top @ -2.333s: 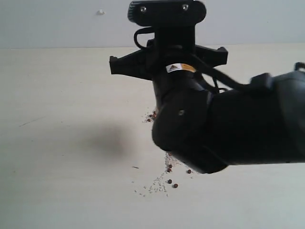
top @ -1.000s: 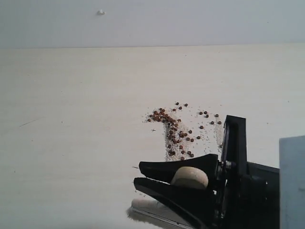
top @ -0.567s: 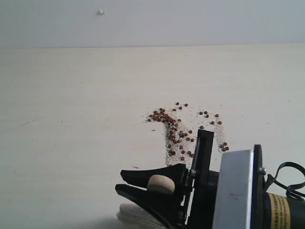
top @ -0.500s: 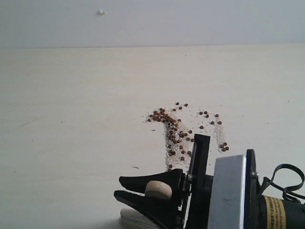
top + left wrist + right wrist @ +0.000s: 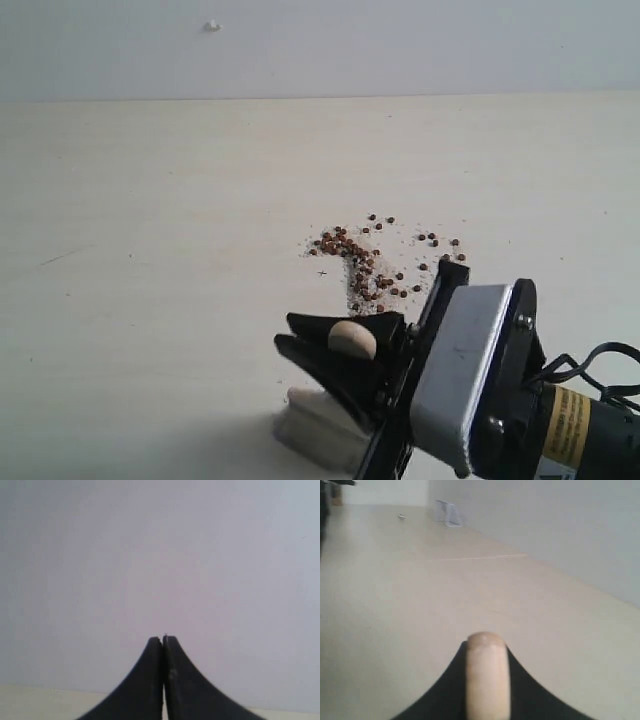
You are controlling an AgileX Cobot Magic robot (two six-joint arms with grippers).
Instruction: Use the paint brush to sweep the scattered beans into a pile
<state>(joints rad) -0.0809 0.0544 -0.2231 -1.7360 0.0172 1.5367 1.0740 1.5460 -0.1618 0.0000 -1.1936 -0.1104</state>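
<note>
Gripping the paint brush (image 5: 352,339) by its handle, R claw (image 5: 290,333) sits low over the bench (image 5: 150,250), bristles down, possibly touching it. Scattered beans (image 5: 362,268) lie just beyond the claw. L claw (image 5: 163,645) is clenched w/ nothing in it.

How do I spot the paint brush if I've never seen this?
On the pale table, find the black right gripper nearer the camera than the scattered beans. The paint brush is clamped in it: the only big cream thing, with whitish bristles below.
</note>
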